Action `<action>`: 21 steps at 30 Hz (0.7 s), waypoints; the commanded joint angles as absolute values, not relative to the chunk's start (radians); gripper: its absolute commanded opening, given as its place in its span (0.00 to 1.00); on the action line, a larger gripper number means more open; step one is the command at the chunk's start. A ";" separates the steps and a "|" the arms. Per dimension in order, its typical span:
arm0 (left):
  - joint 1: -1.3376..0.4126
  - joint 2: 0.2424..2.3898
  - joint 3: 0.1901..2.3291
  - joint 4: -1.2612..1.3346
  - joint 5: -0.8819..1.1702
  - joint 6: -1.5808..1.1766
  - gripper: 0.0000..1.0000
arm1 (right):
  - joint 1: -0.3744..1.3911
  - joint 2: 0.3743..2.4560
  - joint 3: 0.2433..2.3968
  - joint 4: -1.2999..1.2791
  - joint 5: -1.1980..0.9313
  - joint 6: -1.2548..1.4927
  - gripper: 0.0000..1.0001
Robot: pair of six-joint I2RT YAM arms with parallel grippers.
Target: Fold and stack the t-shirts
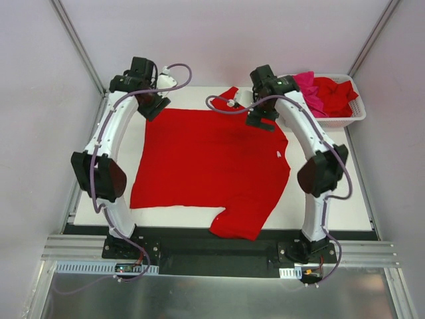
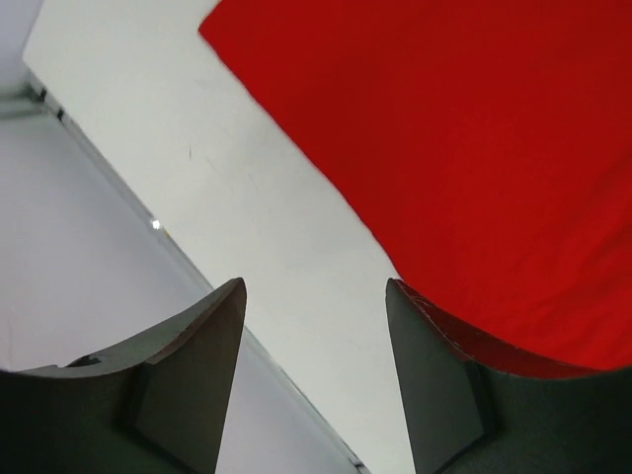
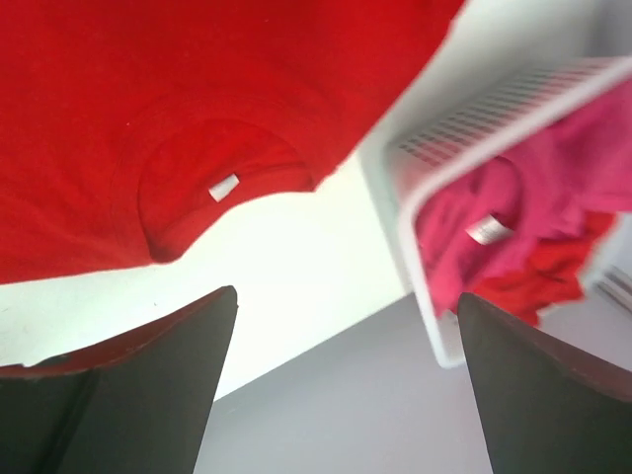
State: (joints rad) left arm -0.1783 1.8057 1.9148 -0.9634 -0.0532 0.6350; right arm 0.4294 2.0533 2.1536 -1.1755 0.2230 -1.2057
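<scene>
Top external view: both my hands hang over the far side of the white table (image 1: 332, 209), and one red t-shirt (image 1: 212, 166) lies spread flat on it, reaching from between them back toward my bases
Left hand (image 2: 316, 291): jaws partway apart, with only bare table showing in the gap, so it holds nothing
Left fingers (image 2: 197, 346): dark and blunt; the one on the side of my other hand stands over the cloth's edge, well above it and not touching
Shirt from my left hand: a straight edge and one corner of the red t-shirt run just beside this hand, on the side toward my right hand; the outer side is plain table
Right hand (image 3: 346, 296): jaws spread wide, nothing between them
Shirt from my right hand: the collar lies just ahead of the fingertips, with a small white neck label (image 3: 224, 187) inside it
Basket (image 3: 395, 188): white and slotted, just to the outer side of my right hand, apart from the spread shirt
Magenta t-shirt (image 3: 513, 178): bunched up inside the basket, a white label showing on it
Crumpled red t-shirt (image 3: 523, 281): also in the basket, touching the magenta one
</scene>
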 commanded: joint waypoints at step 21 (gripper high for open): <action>-0.245 2.523 2.290 -0.954 0.005 0.916 0.54 | 0.451 1.783 1.979 -1.531 0.117 -1.094 0.96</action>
State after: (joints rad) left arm -0.2600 2.4695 2.2570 -0.9779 0.0372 0.8284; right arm 0.4484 1.8469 1.9930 -1.3167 0.1413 -1.1294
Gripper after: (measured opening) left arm 0.544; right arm 0.965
